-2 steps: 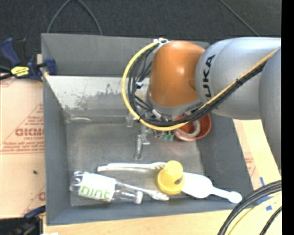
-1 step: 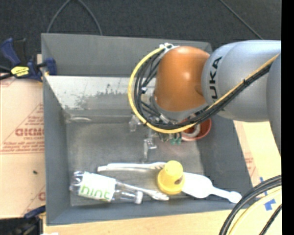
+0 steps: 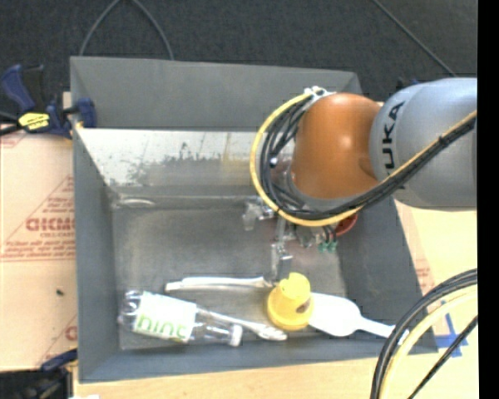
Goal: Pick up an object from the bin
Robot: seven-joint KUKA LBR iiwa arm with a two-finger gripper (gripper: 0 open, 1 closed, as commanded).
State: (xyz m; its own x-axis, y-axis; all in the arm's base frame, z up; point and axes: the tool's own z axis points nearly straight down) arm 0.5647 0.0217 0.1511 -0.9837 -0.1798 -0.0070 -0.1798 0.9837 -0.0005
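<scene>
My gripper (image 3: 279, 263) hangs low over the front right part of the bin floor, below the orange wrist cover. Just in front of it lies a yellow round thing with a knob on top (image 3: 289, 302), very close to the gripper's tip. A white flat spoon-like piece (image 3: 343, 317) lies right of the yellow thing and touches it. A long pale utensil (image 3: 219, 285) stretches leftward from the gripper's tip along the floor. Whether anything is in the gripper's grasp is hidden from this angle.
A clear bottle with green lettering (image 3: 161, 319) lies at the front left, with its neck and cap pointing right. A small red thing (image 3: 347, 223) peeks out under the wrist cover at the right wall. The arm covers the bin's right back part.
</scene>
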